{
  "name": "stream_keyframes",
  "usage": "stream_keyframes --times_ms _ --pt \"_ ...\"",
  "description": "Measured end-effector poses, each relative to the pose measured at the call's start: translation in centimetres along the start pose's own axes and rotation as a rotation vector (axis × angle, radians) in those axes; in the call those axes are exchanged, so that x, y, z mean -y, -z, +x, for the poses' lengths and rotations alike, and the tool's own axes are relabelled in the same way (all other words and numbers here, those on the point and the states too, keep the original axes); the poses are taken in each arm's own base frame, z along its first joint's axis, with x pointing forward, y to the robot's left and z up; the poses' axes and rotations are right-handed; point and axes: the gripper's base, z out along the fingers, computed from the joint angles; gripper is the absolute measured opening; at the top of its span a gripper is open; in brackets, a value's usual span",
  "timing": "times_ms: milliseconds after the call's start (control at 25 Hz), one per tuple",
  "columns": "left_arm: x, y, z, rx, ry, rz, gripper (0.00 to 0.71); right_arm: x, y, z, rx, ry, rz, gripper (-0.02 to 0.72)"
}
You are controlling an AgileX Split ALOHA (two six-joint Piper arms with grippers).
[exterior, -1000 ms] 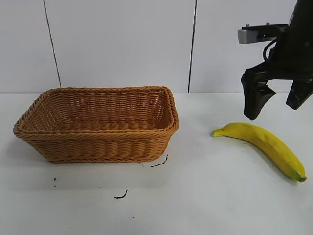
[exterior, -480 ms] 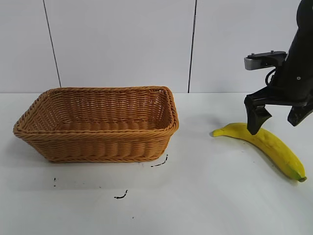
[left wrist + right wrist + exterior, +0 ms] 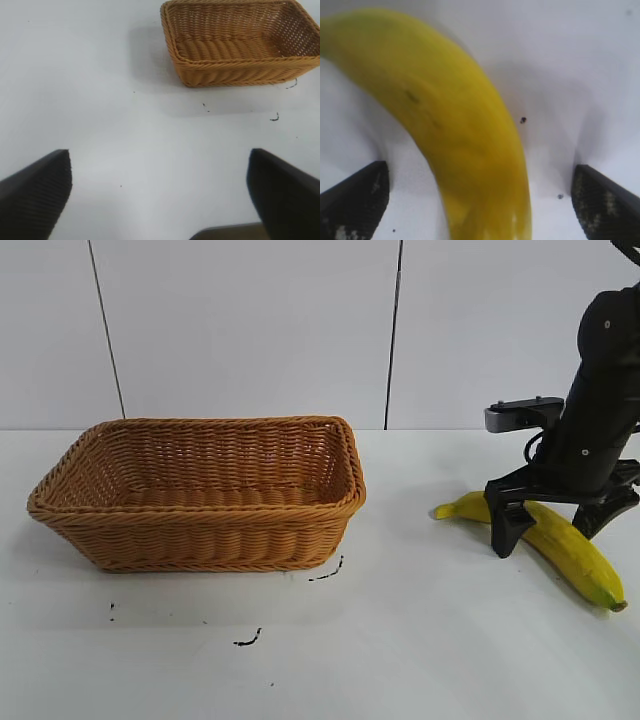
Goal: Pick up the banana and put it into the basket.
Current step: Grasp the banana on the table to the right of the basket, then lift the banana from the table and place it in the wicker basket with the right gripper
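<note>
Exterior cam sits roughly level at table height, facing the right arm, mid-range. Left wrist cam looks down from farther off and shares the basket point(image 3: 200, 495) point(image 3: 240, 42) with it. Right wrist cam is very close to the banana point(image 3: 545, 535) point(image 3: 455, 125) (also in exterior).

White table point(image 3: 420, 640): basket point(image 3: 200, 495), banana point(image 3: 560, 540)

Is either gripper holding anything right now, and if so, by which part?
Nothing is held. The right gripper is down over the banana's middle with its jaws open, one on each side. The left gripper is open over bare table.
</note>
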Motion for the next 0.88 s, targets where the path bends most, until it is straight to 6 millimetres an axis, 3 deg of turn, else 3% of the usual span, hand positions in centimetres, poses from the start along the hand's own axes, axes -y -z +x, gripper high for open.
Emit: stream_keyframes --times_ms 80,200,360,480,880 --pt "0.0 0.0 0.0 0.0 0.0 0.0 0.69 0.0 0.0 0.0 0.0 0.0 0.0 0.582" --pt "0.0 0.0 0.0 0.0 0.0 0.0 0.69 0.0 0.0 0.0 -0.008 -0.003 -0.002 0.285" --pt "0.0 0.0 0.0 0.0 0.0 0.0 0.69 0.1 0.4 -0.2 -0.033 0.006 0.0 0.298" --pt "0.0 0.0 0.0 0.0 0.0 0.0 0.69 0.3 1.9 -0.9 -0.025 0.007 0.003 0.298" --pt "0.0 0.0 0.0 0.0 0.0 0.0 0.69 0.7 12.4 -3.9 -0.015 -0.029 -0.017 0.298"
